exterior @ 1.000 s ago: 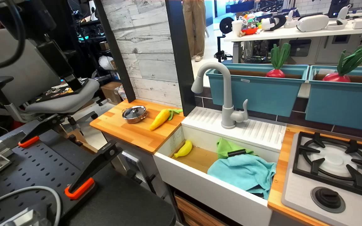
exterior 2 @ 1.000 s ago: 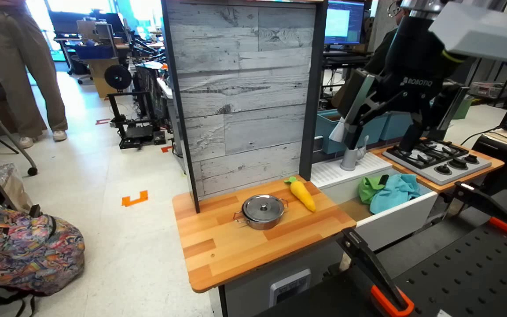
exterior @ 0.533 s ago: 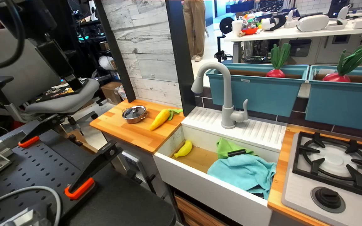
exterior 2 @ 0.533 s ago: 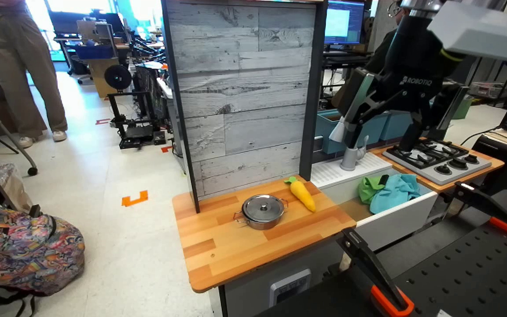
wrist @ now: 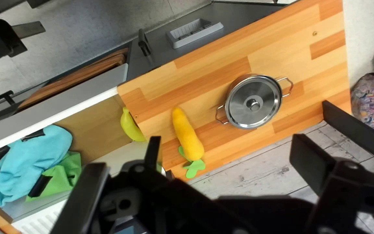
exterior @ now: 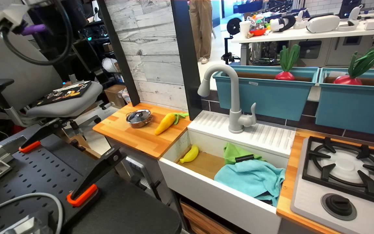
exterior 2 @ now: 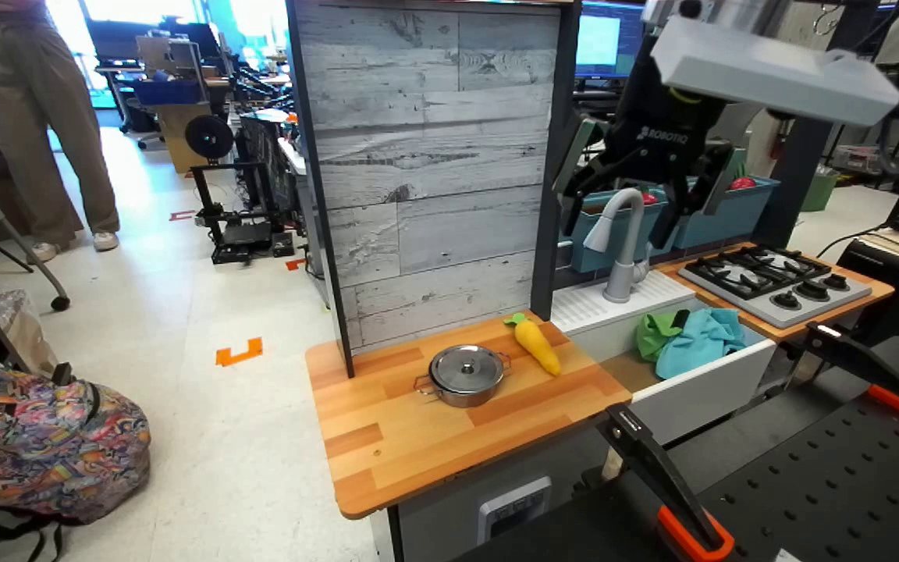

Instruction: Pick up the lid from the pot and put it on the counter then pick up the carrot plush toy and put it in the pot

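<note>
You had the gripper (exterior 2: 616,228) up in the air, spread wide and holding nothing. The lid (wrist: 253,104) sat on the pot (exterior 2: 465,400), which stood on the counter (wrist: 278,48), with the carrot plush toy (wrist: 187,138) lying near it

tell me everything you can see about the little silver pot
The pot is round and shallow, apparently of shiny silver metal, with two wire loop handles on opposite sides. It stands upright on the wooden counter, near the carrot toy but apart from it. The lid, with a round knob, rests on top, hiding the inside. The gripper is not touching the pot.
</note>
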